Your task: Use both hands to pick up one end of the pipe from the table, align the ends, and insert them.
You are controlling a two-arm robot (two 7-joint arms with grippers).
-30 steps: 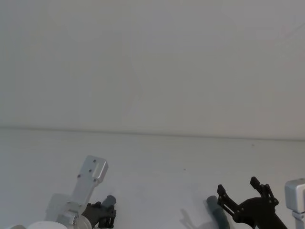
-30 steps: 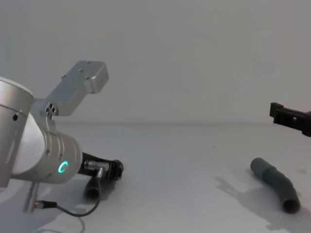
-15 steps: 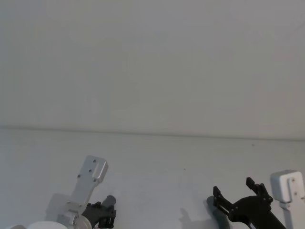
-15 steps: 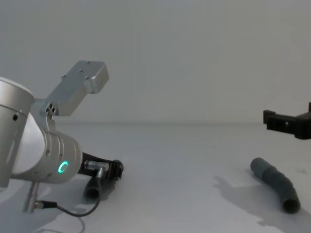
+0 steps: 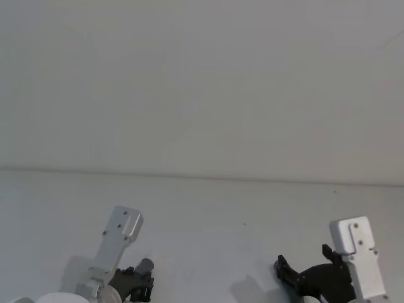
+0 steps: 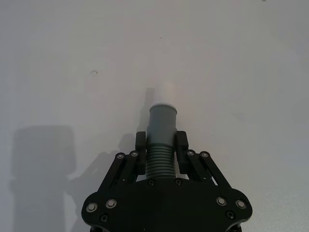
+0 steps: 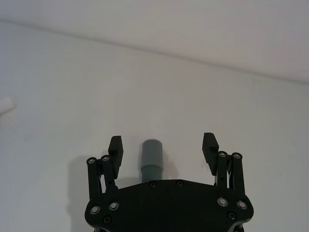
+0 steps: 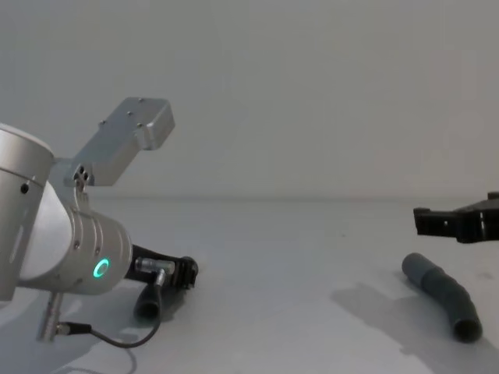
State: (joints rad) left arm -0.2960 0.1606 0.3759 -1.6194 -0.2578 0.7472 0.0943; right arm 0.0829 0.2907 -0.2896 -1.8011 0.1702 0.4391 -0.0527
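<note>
— Where's my grip?
— Your left end effector (image 6: 161,147) is clamped on the ribs of the white-tipped hose piece (image 6: 162,121), at the left side of the bench (image 8: 296,257). Your right end effector (image 7: 163,144) hangs wide open above the plain hose piece (image 8: 444,296), which lies toward the right side.
— Handling?
— Probably light and bendy; grip near the stiffer collar.

A plain pale grey wall (image 5: 202,82) stood at the back, ending below in a faint straight seam (image 5: 202,176). A tiny dark speck (image 5: 245,223) lay below it near the middle, a second speck (image 5: 334,191) farther right.
</note>
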